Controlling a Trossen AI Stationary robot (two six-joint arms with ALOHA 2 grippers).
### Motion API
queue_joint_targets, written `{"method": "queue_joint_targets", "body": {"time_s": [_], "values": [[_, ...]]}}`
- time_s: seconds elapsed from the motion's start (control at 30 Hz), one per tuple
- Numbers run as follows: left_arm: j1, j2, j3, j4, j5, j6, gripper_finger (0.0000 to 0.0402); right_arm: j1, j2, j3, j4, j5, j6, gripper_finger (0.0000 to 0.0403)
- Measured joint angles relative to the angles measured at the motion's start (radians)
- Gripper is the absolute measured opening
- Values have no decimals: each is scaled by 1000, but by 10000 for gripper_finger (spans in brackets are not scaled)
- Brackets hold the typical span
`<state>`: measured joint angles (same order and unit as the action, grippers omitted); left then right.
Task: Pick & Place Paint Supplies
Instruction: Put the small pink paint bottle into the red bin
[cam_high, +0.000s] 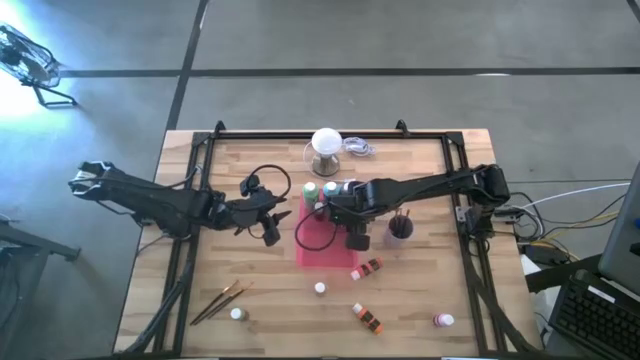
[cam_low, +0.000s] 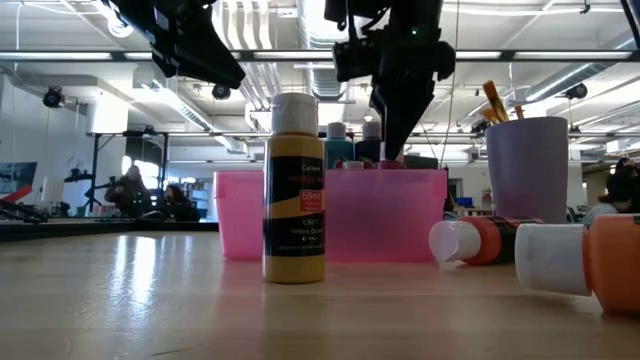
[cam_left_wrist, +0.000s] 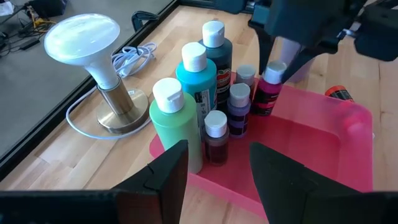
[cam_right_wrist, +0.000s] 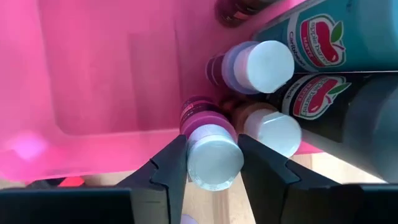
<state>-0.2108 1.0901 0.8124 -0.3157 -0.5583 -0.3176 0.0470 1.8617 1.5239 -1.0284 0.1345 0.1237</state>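
The right pincer (cam_right_wrist: 213, 163) hangs over the pink tray (cam_high: 318, 248), fingers straddling a pink bottle (cam_right_wrist: 208, 146) at the cap, apparently to seat it upright beside the bottles already grouped there. The left pincer (cam_high: 270, 212) waits beside the tray, fingers partly open and empty.

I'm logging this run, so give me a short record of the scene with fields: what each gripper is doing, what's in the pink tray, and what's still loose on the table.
right gripper: over the pink tray, fingers around a magenta bottle
left gripper: open, empty, beside the tray
in tray: light green bottle, teal bottle, dark teal bottle, small purple and brown bottles
loose: brushes, yellow bottle, orange bottles
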Motion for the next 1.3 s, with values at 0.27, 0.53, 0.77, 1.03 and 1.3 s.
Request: {"method": "queue_joint_targets", "body": {"time_s": [0.27,0.53,0.77,1.03,1.3], "values": [[0,0,0,0,0,0,177,-11,2,-29,27,3,-12,116],[0,0,0,0,0,0,177,-22,-3,-81,61,3,-11,130],[0,0,-1,0,0,0,177,-22,-4,-84,72,4,-4,126],[0,0,-1,0,0,0,177,-22,-2,-86,69,6,7,170],[0,0,-1,0,0,0,177,-22,-7,-86,49,5,22,224]]}}
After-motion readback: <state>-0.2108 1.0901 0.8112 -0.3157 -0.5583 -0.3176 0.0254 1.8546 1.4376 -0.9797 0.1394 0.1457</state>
